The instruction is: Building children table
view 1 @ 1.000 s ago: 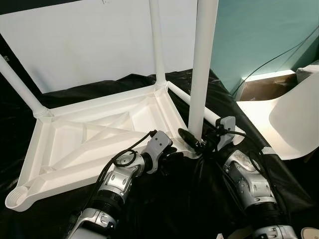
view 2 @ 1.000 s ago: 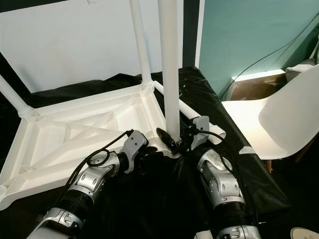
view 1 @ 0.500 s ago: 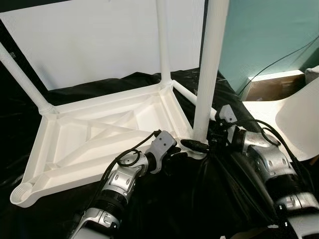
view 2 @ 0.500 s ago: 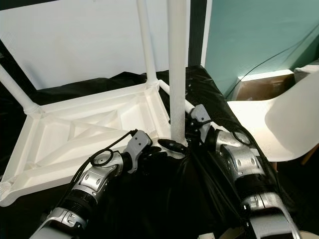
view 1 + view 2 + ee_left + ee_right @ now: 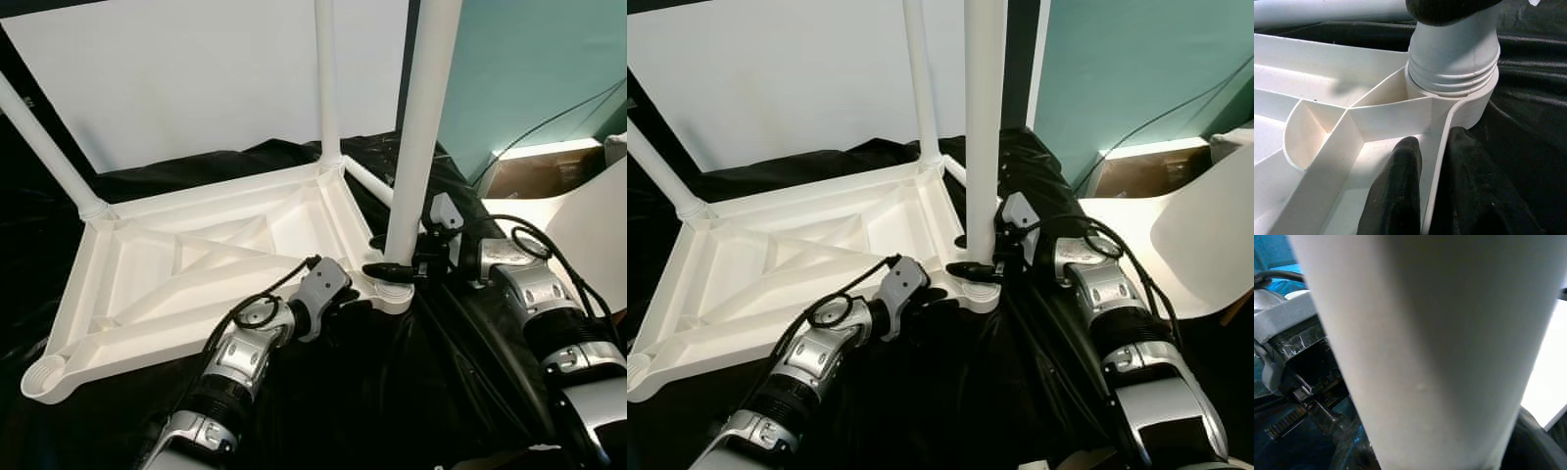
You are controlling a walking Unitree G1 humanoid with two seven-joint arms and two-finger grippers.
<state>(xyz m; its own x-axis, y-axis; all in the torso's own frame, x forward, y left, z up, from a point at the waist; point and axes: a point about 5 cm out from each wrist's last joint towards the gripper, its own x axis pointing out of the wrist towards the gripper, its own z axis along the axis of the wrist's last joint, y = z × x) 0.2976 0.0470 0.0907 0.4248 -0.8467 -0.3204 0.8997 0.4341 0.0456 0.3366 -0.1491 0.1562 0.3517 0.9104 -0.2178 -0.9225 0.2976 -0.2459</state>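
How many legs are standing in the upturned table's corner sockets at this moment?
3: near-right leg, gripped at its base by the right gripper; far-right leg; far-left leg. The near-left socket is empty.

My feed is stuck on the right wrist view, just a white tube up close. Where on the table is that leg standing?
Observer: The leg stands upright in the near right corner socket of the upturned white tabletop, with the right gripper clasping its base.
Operator: What is the left arm doing?
Observer: The left gripper pinches the tabletop's edge wall beside that socket, one finger on each side.
Operator: Other legs in yet?
Observer: Two: far right corner leg and far left leg. The near left socket is open.
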